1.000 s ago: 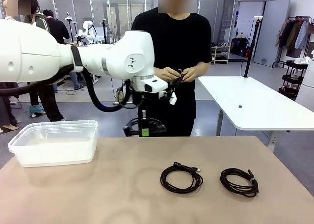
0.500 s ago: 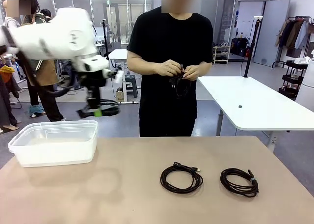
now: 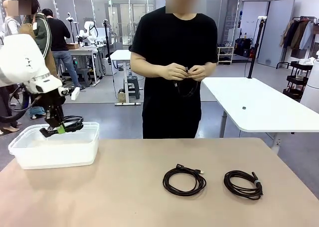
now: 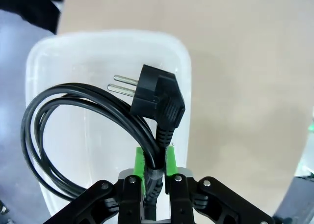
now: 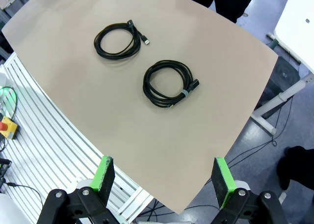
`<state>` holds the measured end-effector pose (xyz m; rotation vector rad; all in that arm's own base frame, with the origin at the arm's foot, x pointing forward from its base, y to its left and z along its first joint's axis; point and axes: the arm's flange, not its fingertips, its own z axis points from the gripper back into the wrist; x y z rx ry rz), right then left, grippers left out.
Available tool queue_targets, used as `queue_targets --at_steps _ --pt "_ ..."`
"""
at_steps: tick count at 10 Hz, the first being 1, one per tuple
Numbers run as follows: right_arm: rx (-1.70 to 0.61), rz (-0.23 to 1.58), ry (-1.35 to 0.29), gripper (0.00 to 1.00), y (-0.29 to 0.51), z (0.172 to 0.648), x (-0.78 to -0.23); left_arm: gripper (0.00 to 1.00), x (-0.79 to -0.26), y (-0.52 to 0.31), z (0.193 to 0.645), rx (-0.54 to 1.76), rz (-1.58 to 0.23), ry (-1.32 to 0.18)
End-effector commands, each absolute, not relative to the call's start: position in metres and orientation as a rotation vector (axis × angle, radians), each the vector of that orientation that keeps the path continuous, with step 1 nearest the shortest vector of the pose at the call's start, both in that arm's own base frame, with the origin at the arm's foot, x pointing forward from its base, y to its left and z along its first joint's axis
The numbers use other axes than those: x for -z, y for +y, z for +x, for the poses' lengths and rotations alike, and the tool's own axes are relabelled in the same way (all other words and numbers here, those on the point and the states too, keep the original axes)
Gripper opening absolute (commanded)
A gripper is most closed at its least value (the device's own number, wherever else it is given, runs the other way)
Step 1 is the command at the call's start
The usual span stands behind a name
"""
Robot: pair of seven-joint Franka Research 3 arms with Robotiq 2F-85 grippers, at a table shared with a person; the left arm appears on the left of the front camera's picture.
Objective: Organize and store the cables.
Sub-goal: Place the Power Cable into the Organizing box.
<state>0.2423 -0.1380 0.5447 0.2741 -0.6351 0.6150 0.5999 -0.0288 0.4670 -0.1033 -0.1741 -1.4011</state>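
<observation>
**Left-arm release over the bin.** Left fingers [image 4: 169, 161] are clenched on a coiled power cord [image 4: 125, 123] just behind its two-pin plug [image 4: 157, 98]. The plug points to 12 o'clock and the loops hang toward 9 o'clock. The clear plastic bin [image 3: 55, 155] stands at 6 o'clock beneath the fingers, its long axis running 12 to 6 in the wrist view, so a straight drop looks sufficient. Right fingers [image 5: 105, 174] are released and empty, high over the tan counter [image 5: 206, 86]. On it lie a tied coiled cable [image 5: 169, 84] and, apart at 10 o'clock, a second coil [image 5: 117, 40]. Across the counter, a person's hands [image 3: 173, 71] hold another cable. An open lab lies beyond.
</observation>
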Motion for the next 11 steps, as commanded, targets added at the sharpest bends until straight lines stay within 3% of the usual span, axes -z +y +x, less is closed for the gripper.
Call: queue_targets --at_steps 1,7,8,9,10,11 --pt "-0.622 0.274 -0.634 1.0 -0.137 0.243 -0.545 0.19 -0.451 -0.018 0.614 1.363 -0.124 -0.201" --pt "-0.622 0.274 -0.634 1.0 -0.137 0.243 -0.545 0.22 -0.397 0.005 0.634 1.228 -0.147 -0.107" --pt "-0.622 0.274 -0.634 1.0 -0.137 0.243 -0.545 0.49 -0.402 0.006 0.633 1.219 -0.144 -0.11" --pt "-0.622 0.274 -0.634 1.0 -0.137 0.243 -0.545 0.62 -0.408 0.006 0.633 1.207 -0.135 -0.124" --pt "-0.622 0.274 -0.634 1.0 -0.137 0.243 -0.545 0.88 -0.415 0.005 0.634 1.197 -0.134 -0.154" --pt "-0.622 0.274 -0.634 1.0 -0.137 0.243 -0.545 1.0 -0.422 0.005 0.635 1.183 -0.14 -0.175"
